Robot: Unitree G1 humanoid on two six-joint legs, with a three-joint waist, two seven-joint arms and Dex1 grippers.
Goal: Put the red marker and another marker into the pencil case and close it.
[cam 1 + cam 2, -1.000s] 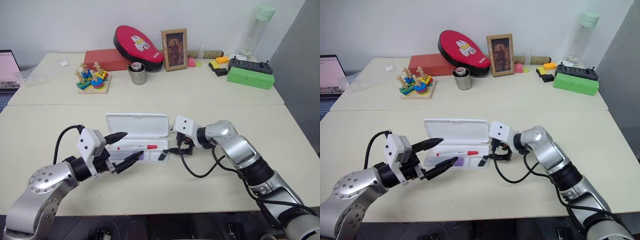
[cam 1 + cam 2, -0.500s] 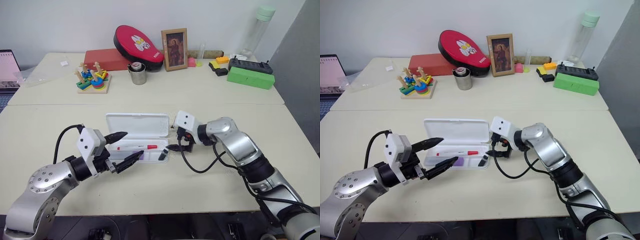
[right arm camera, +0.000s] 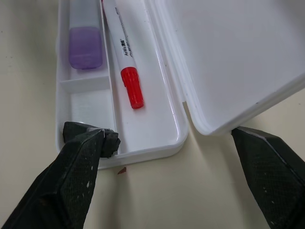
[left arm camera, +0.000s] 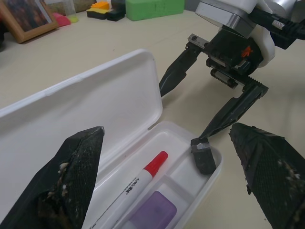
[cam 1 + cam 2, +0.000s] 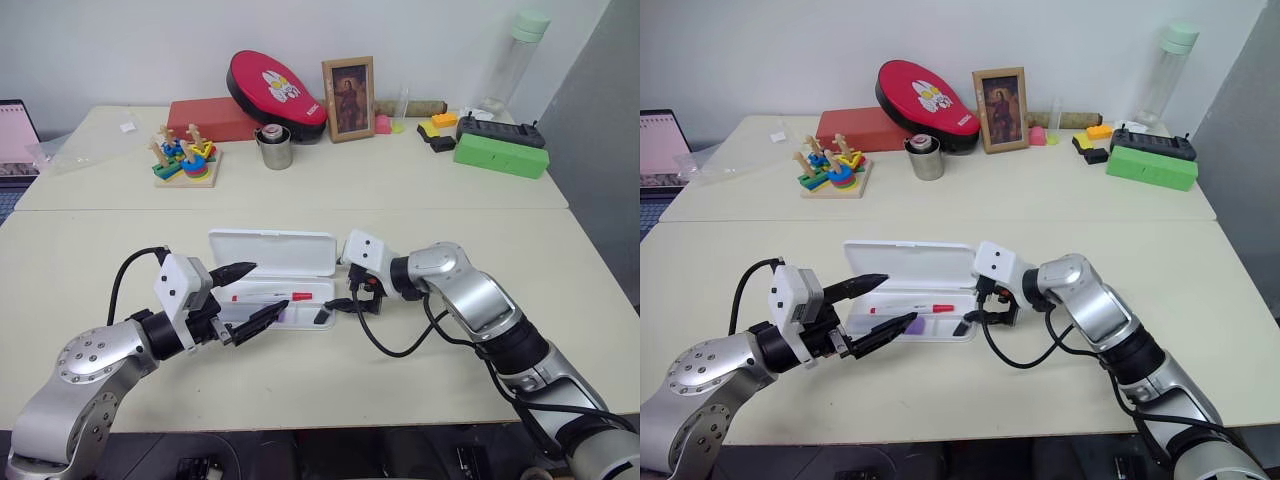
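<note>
Left gripper point(image 5: 243, 297): fingers spread wide, empty, at the pencil case's 8 o'clock end
Right gripper point(image 5: 978, 305): fingers wide apart, empty, at the case's 3 o'clock end
Pencil case point(image 5: 268, 247): lid raised, on the table point(image 5: 400, 380)
Red marker point(image 3: 123, 57): lying inside
Lavender marker point(image 3: 85, 45): inside, beside it
Green box point(image 5: 501, 155): 2 o'clock, well apart

- The right end effector point(image 5: 338, 302) now sits closer to the pencil case point(image 5: 270, 275) than a second ago, its fingers at the case's right end.
- The pencil case lies slightly further left on the tabletop point(image 5: 420, 380), its lid point(image 5: 272, 251) tilted up about as before.
</note>
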